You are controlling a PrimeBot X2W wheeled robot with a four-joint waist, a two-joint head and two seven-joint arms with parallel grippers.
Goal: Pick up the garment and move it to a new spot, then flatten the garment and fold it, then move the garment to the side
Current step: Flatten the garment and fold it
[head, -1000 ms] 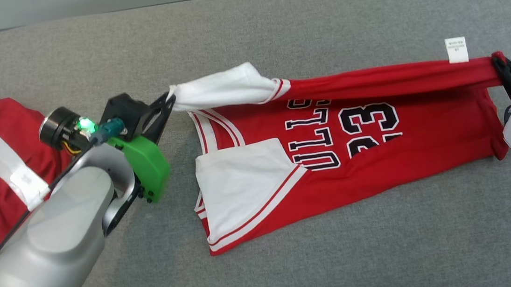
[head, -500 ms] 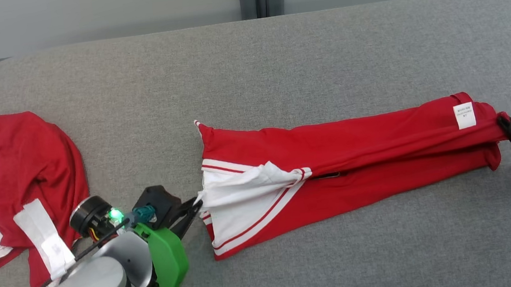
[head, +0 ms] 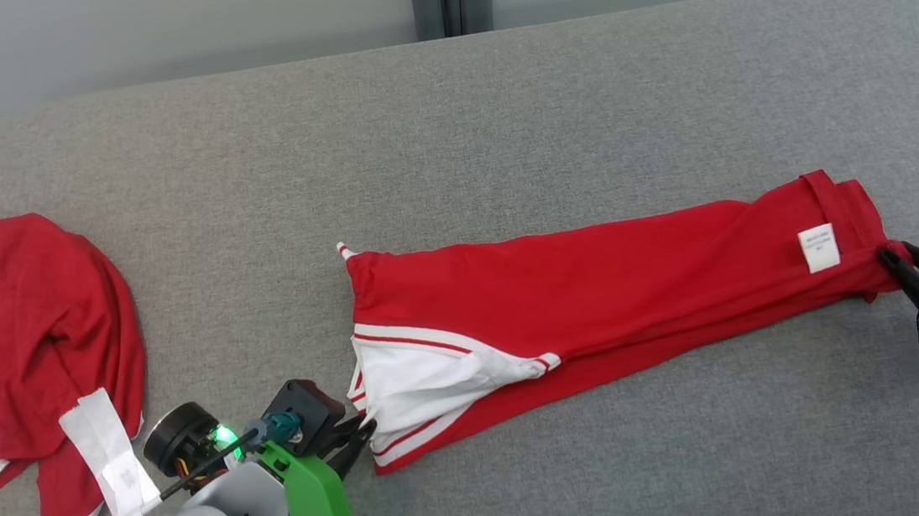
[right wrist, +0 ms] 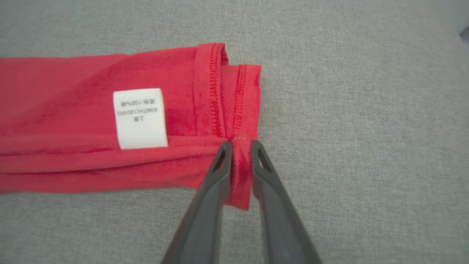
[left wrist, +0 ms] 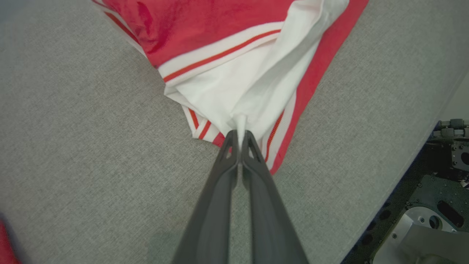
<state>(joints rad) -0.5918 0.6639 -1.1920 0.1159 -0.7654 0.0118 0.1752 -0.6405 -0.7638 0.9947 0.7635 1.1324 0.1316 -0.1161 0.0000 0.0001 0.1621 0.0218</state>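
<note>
**Red jersey strung between both grippers, some handling notes**

Head view: the garment (head: 596, 278) lies as a long folded strip across the middle of the grey tabletop (head: 495, 103), flat on the surface, running from lower left to the right edge. The left gripper (head: 361, 433) is at its near-left corner and the right gripper (head: 890, 259) is at the near-right corner, just below the care label (head: 818, 247). Another red garment (head: 20, 334) sits crumpled well off to the left, apart from all this.

Left wrist view: the fingers are closed right up, pinching a little peak of the white panel (left wrist: 234, 84). The cloth fans out from that one point, so it's clearly thin and floppy.

Right wrist view: the jaws are narrow, with the corner of the stitched hem (right wrist: 240, 95) bunched between the fingers.

My take on handling: this looks like light, soft, slightly slick sports mesh. It has no stiffness at all, so it'll sag and wrinkle wherever it isn't supported or tensioned. Corners and doubled-up hems seem like the best places to grab, since the stitching gives the fingers something thicker to bite. A single-layer pinch like the white one could slip, or drag only the top layer.
</note>
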